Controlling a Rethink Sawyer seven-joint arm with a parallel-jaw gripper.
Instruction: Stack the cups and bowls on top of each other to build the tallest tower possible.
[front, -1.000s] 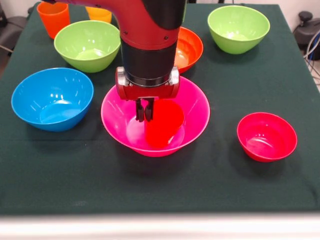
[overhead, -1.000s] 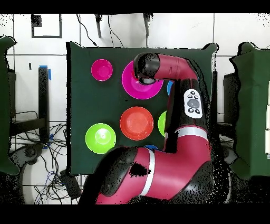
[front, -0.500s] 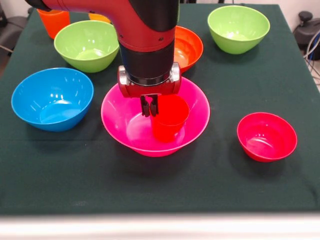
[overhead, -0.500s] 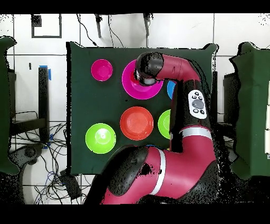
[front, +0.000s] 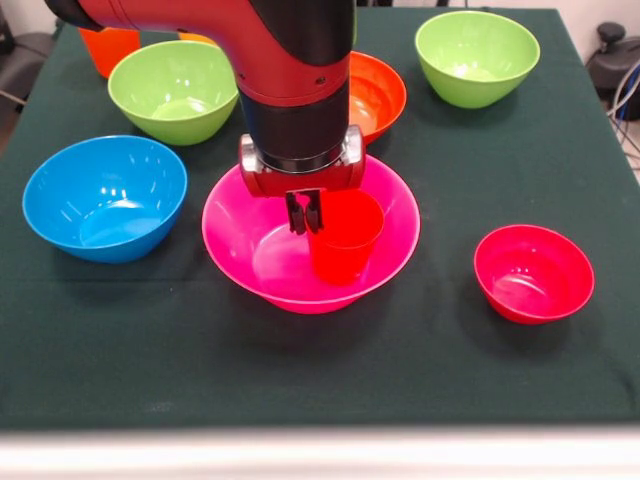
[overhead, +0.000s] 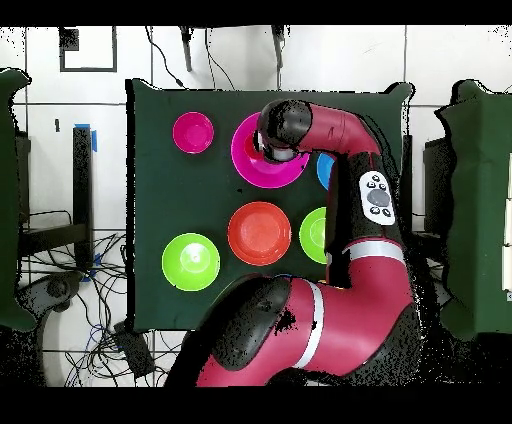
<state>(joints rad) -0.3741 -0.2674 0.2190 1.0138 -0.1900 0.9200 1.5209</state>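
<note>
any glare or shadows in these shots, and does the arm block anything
Front view: soft white glare on the floors of the blue bowl, pink bowl and small red bowl; faint shadows under them on the cloth; the arm hides part of the orange bowl. Overhead view: the arm covers the gripper and much of the pink bowl.

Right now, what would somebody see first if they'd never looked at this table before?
The big red arm coming down in the middle, its pincer pinching the rim of a red cup. The cup stands upright inside the wide pink bowl. Around them sit a blue bowl, two green, one orange and a small red one.
</note>
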